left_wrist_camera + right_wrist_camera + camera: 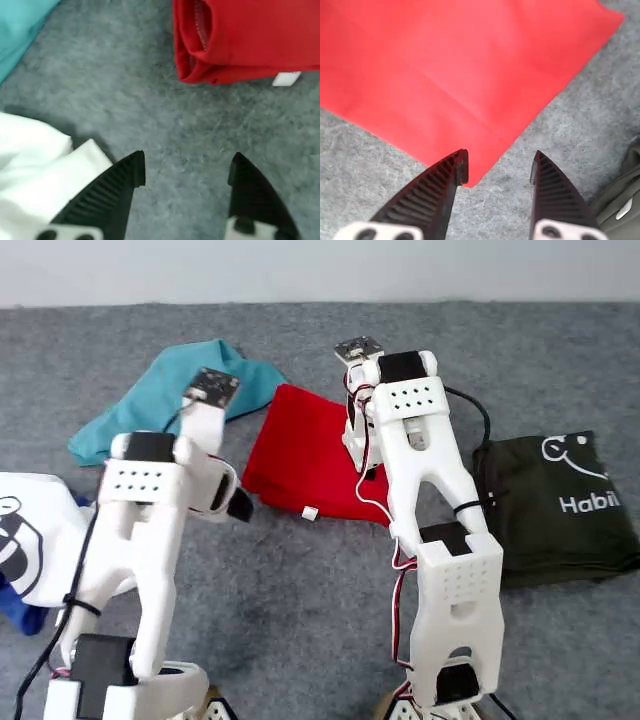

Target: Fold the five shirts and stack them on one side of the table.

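Left end effector (189, 159) wide, empty; right end effector (500, 156) part open, empty, over red shirt (445, 65) corner

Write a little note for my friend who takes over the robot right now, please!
Left end effector: open, empty, over bare table between the white shirt and the red shirt.
Right end effector: open, empty, at a corner of the red shirt.
Dark shirt lies beside the right arm, teal shirt beyond the left arm, a blue cloth peeks out by the white one.
Done: red and dark look folded.
Left: teal, white and blue to fold; stack all five.
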